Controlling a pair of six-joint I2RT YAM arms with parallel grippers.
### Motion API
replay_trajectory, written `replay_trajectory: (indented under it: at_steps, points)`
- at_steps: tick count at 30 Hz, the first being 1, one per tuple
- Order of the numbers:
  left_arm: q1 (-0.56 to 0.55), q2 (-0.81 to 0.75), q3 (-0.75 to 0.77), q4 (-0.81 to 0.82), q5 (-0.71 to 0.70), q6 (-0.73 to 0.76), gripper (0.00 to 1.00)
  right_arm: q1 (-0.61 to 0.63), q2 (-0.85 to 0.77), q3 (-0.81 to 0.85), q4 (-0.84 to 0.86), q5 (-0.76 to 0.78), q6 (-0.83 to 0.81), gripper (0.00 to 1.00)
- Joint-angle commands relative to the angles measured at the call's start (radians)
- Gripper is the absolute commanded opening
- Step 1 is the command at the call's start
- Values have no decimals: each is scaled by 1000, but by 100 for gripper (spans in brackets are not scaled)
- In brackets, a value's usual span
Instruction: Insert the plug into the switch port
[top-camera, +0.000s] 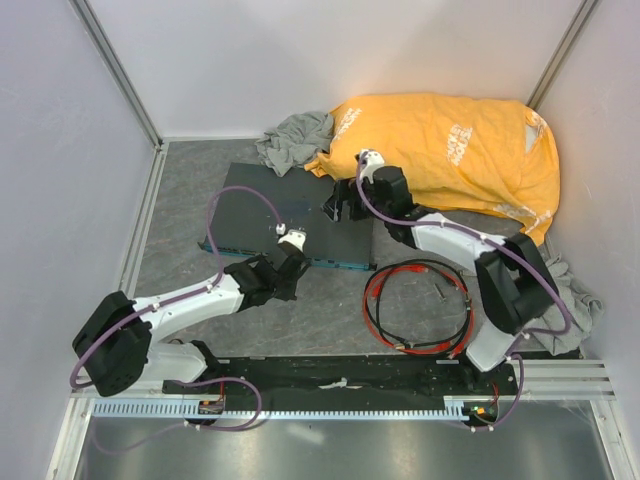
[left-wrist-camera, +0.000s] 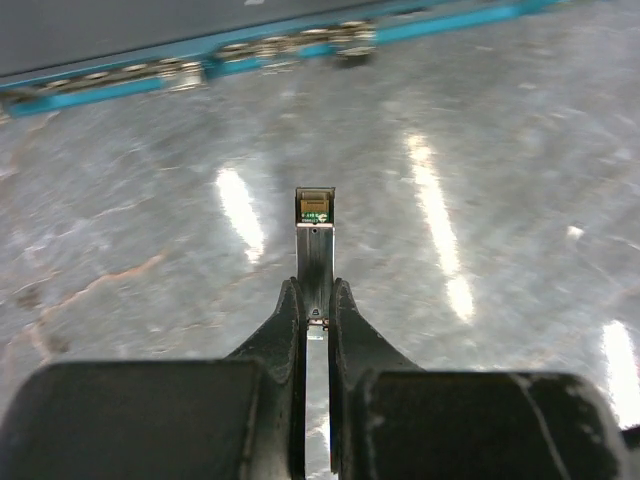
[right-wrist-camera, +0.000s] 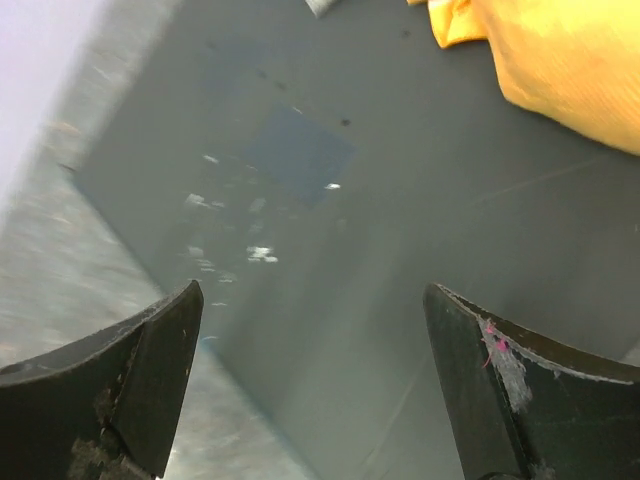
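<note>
In the left wrist view my left gripper (left-wrist-camera: 316, 290) is shut on the plug (left-wrist-camera: 315, 225), a small metal connector that sticks out forward past the fingertips. The plug points at the box's blue-green front edge, where a row of switch port sockets (left-wrist-camera: 270, 50) runs; a stretch of bare table lies between them. From above, the left gripper (top-camera: 290, 250) sits just in front of the flat dark grey box (top-camera: 255, 205). My right gripper (top-camera: 345, 207) hovers over the box's right part, open and holding nothing. The red cable (top-camera: 420, 305) lies coiled to the right.
A big orange cloth (top-camera: 450, 145) is heaped behind the box and shows at the top right of the right wrist view (right-wrist-camera: 560, 50). Grey cloths lie at the back (top-camera: 295, 135) and at the right wall (top-camera: 578, 300). White walls enclose the table.
</note>
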Motion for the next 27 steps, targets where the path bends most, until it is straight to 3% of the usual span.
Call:
replay_trajectory:
  at_steps: [1, 6, 15, 27]
  points:
    - [64, 7, 3, 6, -12, -1, 2, 7, 125, 99, -66, -34, -200, 98]
    - [110, 41, 23, -25, -17, -15, 1, 16, 134, 86, -51, -29, -311, 98]
    - [217, 125, 72, -51, -11, -26, 1, 16, 134, 47, 3, -54, -312, 98]
    - [269, 243, 100, 58, 9, -8, 2, 16, 149, 53, -8, -107, -340, 98]
